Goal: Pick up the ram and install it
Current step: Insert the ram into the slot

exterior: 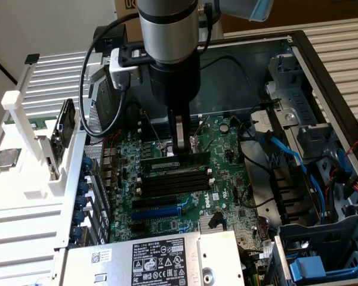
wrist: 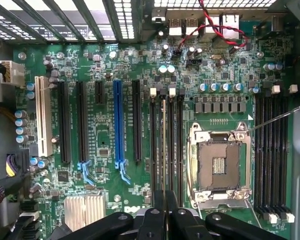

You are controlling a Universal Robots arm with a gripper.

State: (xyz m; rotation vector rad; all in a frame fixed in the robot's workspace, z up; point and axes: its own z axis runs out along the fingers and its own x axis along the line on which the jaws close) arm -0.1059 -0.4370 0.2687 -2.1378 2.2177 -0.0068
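now, thin green ram (exterior: 162,162), clamped by metal pincer (exterior: 179,151)

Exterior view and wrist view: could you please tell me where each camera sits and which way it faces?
Exterior view: off the arm, above the open case, looking obliquely down at the motherboard; the arm's wrist and gripper show.
Wrist view: on the wrist, looking along the gripper straight onto the motherboard; the gripper's fingers show.
Shared: the ram, clamped in the gripper at the memory slots.
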